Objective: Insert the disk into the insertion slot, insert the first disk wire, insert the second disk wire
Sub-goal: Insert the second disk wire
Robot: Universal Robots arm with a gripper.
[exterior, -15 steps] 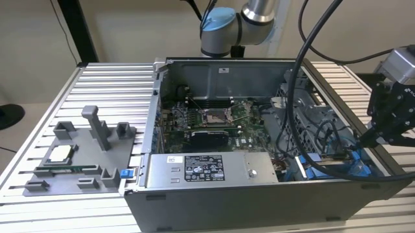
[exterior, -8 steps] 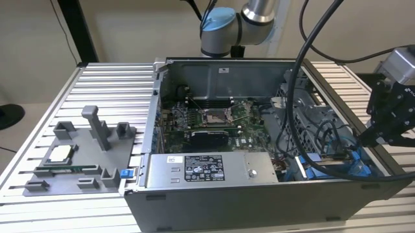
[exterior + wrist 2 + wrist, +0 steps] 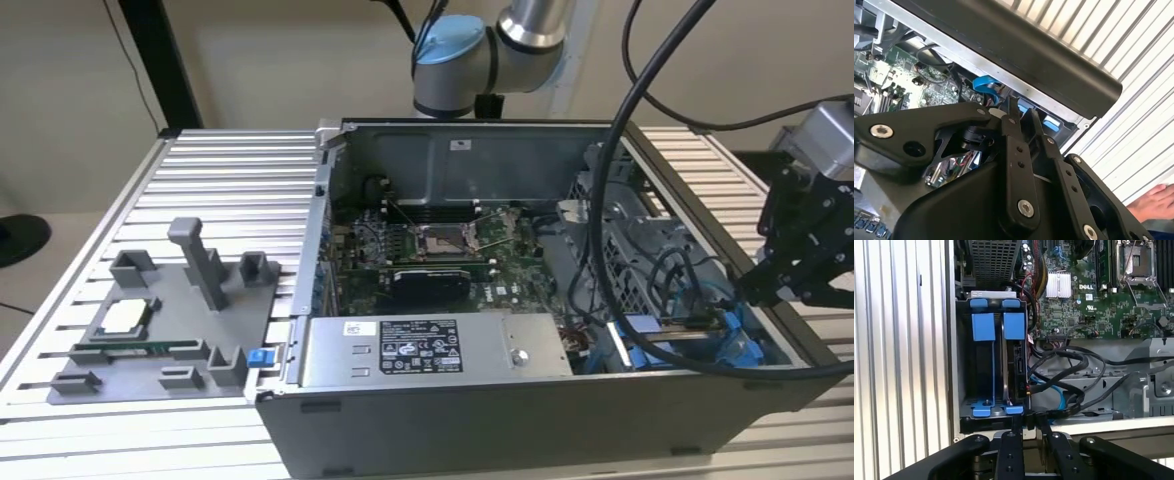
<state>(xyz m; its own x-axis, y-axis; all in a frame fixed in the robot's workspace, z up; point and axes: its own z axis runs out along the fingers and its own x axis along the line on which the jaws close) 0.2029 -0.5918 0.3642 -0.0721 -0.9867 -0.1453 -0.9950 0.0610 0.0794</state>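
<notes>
The disk [image 3: 1015, 357] stands on edge in the insertion slot [image 3: 983, 365], a grey bay with blue rails and tabs at the case corner. In the exterior view that slot [image 3: 647, 335] lies at the case's front on the exterior view's right, and my gripper [image 3: 778, 290] hangs just outside the case wall beside it. In both wrist views my gripper [image 3: 1029, 424] [image 3: 1021, 119] has its two fingers close together, just at the bay's end. Black wires [image 3: 1064, 365] run from the disk's side down to a dark wire end between the fingertips.
A blue cable [image 3: 1058, 396] loops beside the disk. The grey power-supply box [image 3: 427, 350] and motherboard [image 3: 434, 250] lie inside the case. A perforated cage [image 3: 994, 260] stands beyond the bay. A grey parts fixture [image 3: 160, 320] sits on the exterior view's left. A person's hand [image 3: 1154, 200] rests nearby.
</notes>
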